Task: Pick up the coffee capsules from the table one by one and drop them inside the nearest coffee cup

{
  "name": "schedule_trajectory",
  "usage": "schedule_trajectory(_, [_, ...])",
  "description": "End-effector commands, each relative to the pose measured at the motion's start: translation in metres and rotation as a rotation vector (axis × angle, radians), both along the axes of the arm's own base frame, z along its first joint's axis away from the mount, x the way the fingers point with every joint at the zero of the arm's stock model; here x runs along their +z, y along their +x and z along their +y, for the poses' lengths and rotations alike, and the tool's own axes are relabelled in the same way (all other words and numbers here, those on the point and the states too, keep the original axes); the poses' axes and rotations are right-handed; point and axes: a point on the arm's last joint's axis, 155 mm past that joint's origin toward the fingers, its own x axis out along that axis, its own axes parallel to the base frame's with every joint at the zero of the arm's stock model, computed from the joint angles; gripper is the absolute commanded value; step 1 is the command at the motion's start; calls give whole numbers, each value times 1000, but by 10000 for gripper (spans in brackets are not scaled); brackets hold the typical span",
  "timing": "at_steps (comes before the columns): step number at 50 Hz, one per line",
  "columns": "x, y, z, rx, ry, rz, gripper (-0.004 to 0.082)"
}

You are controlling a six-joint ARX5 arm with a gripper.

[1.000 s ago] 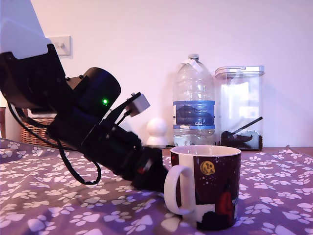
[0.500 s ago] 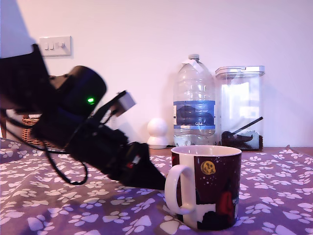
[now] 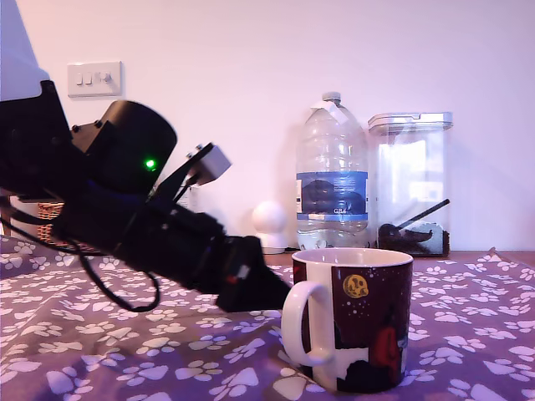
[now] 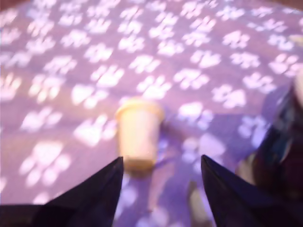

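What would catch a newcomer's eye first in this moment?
In the exterior view, the bulky black arm slants down from the left, its gripper just left of the dark mug in the foreground. In the wrist view, a pale peach capsule lies on the paw-print cloth ahead of the open jaws.

low tabletop side view — close wrist view down onto table (image 4: 57, 56)
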Motion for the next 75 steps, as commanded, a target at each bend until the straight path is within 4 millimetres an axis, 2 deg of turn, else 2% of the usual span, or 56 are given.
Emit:
schedule_trajectory(1, [-1,-2,0,8,1,-4,465])
schedule_trajectory(16, [1,8,0,45,-9,-51,465])
schedule_trajectory(37, [-6,22,-13,49,2,-13,465])
schedule_trajectory(49, [-16,26,-17,48,31,27,465])
schedule_trajectory(64, [-25,22,-18,35,49,56,458])
schedule_trajectory(68, [-25,22,-18,34,50,58,413])
schedule_trajectory(75, [-25,21,-19,30,50,54,272])
